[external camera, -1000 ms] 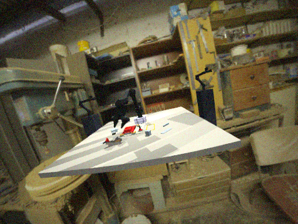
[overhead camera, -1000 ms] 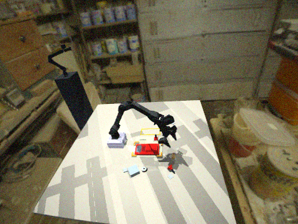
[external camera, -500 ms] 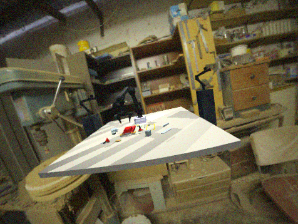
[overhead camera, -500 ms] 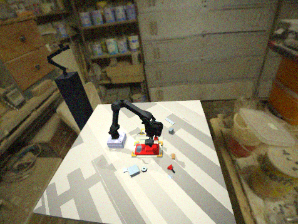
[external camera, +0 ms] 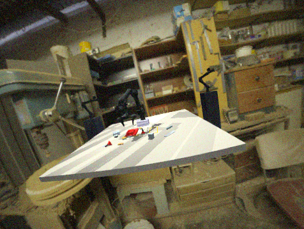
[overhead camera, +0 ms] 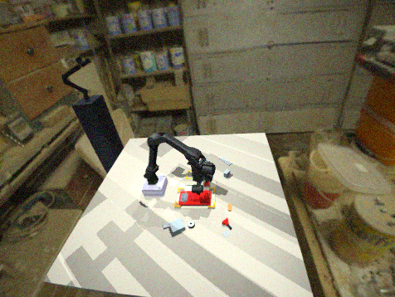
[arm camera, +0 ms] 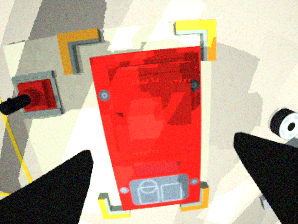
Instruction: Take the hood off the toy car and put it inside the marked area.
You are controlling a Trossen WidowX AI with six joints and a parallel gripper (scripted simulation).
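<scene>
The red hood (overhead camera: 193, 198) (external camera: 131, 132) (arm camera: 140, 122) lies flat on the pale toy car between orange-yellow corner brackets (arm camera: 80, 36). Its grey panel is near the lower edge in the wrist view. My gripper (overhead camera: 202, 187) (external camera: 128, 124) (arm camera: 164, 148) is open and empty above the car. In the wrist view its fingertips stand wide apart, one on each side of the hood. Whether they touch anything is not visible, but they look clear of the hood. The marked area, a thin yellow outline (overhead camera: 187, 175) (external camera: 157, 129) (arm camera: 16, 146), lies beside the car, partly hidden by the arm in the top view.
A red block with a black knob (arm camera: 39, 95) stands beside the hood. A black-and-white wheel (overhead camera: 191, 224) (arm camera: 286, 125) and a blue-grey block (overhead camera: 177, 226) lie on its other side. A red-and-black piece (overhead camera: 226, 222), an orange piece (overhead camera: 230, 206) and a blue cube (overhead camera: 226, 173) lie farther out.
</scene>
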